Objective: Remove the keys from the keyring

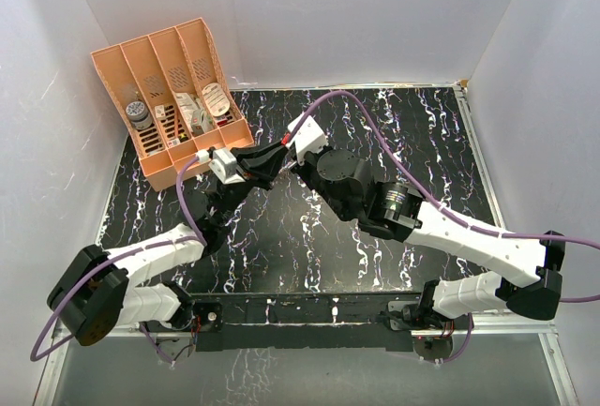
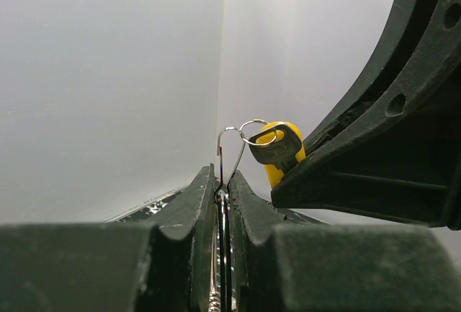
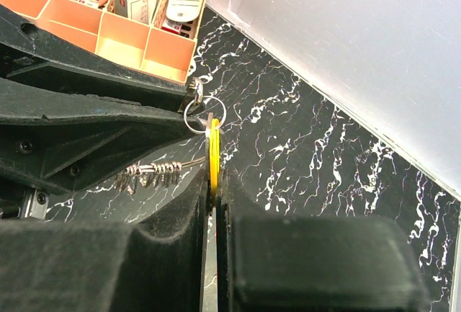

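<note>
The left gripper (image 2: 223,182) clenches its jaws on the thin round silvery wire keyring (image 2: 235,159). At its three o'clock, the right gripper (image 3: 214,175) jaws grasp the yellow plastic-headed metal key (image 3: 214,155).

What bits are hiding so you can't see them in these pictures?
- Left wrist view: lower part of the keyring, hidden inside the closed left gripper.
- Right wrist view: most of the yellow key, edge-on and pinched inside the right gripper.
- Top view: keyring and keys too small, covered where both grippers meet.
</note>
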